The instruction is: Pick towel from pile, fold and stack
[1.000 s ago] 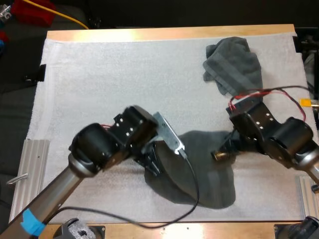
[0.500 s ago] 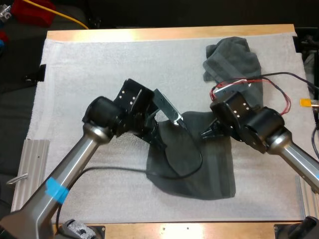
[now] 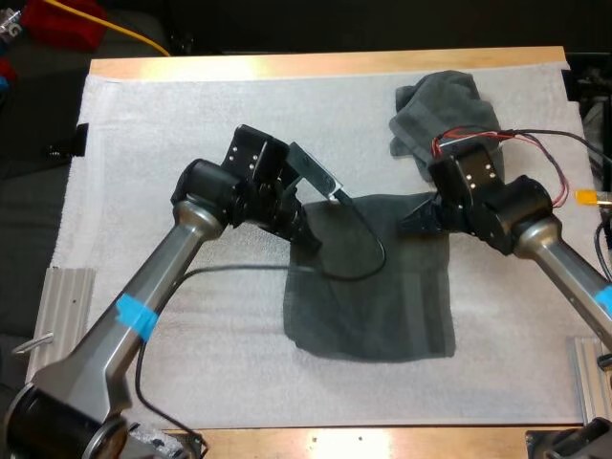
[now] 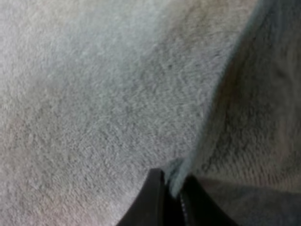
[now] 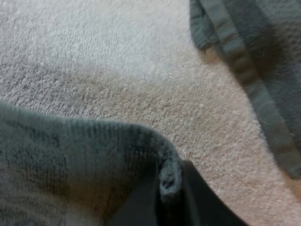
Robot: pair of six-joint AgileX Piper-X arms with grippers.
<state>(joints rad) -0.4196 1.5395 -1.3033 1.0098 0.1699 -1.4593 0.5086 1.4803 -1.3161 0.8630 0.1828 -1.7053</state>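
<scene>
Dark grey-green cloth towel (image 3: 373, 296) hangs spread at centre to lower right of the high view, its upper edge held above the white fuzzy mat (image 3: 172, 172). It is roughly square and mostly smooth, with faint creases and a darker band near its right side. Left gripper (image 3: 308, 237) is at its upper left corner, black fingertips (image 4: 153, 195) pinching the towel edge (cloth wedged between them). Right gripper (image 3: 421, 225) is at the upper right corner, fingers (image 5: 197, 197) clamped on a bunched bit of hem. Crumpled towel (image 3: 449, 115), same colour with a banded hem, sits heaped at upper right of the frame, just beyond the right gripper, with mat showing between it and the held towel's pinched corner. Wooden table (image 3: 287, 65) edge runs along the top.
</scene>
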